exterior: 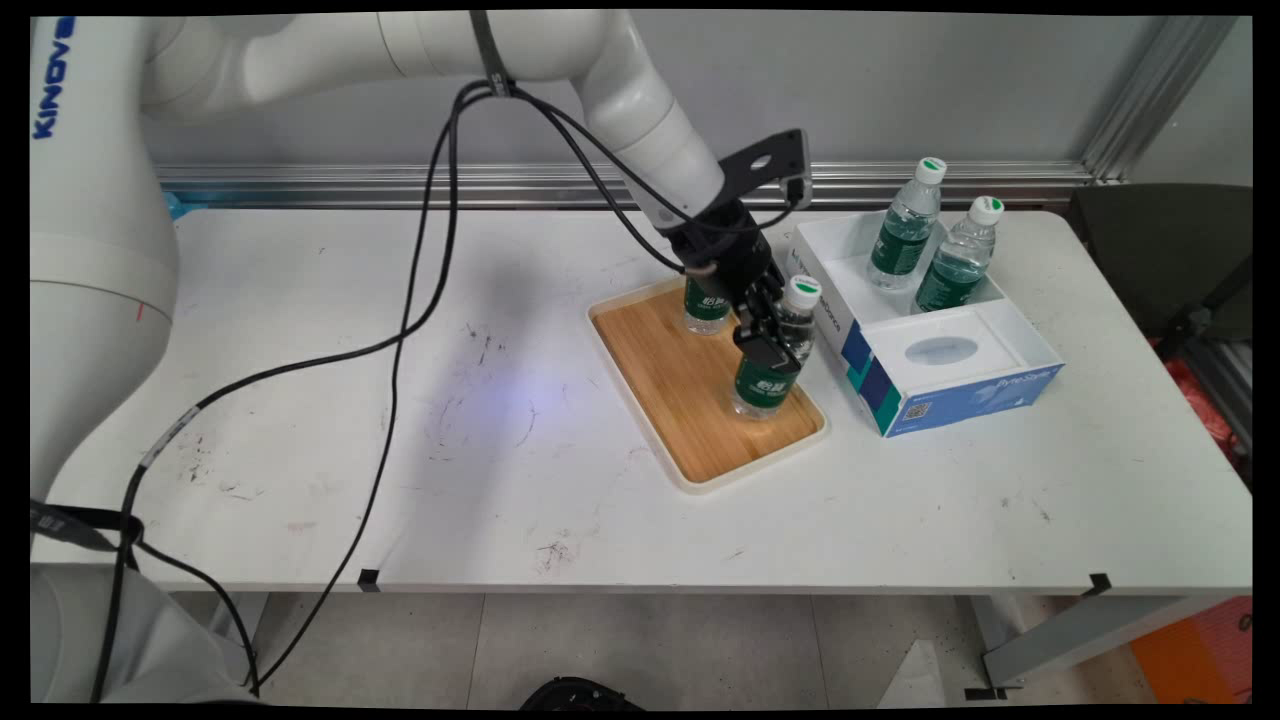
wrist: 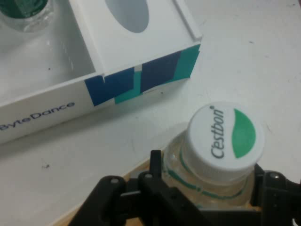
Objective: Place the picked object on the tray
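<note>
My gripper is shut on a clear water bottle with a green label and a white-and-green cap. The bottle's base rests on the near right part of a wooden tray, and it leans slightly. In the hand view the bottle sits between the two black fingers, which press its shoulders on both sides; my gripper is seen from above. A second bottle stands at the tray's far end, partly hidden behind the hand.
A white and blue box lies right of the tray, and two more bottles stand in its open far compartment. The box fills the top of the hand view. Black cables hang over the table.
</note>
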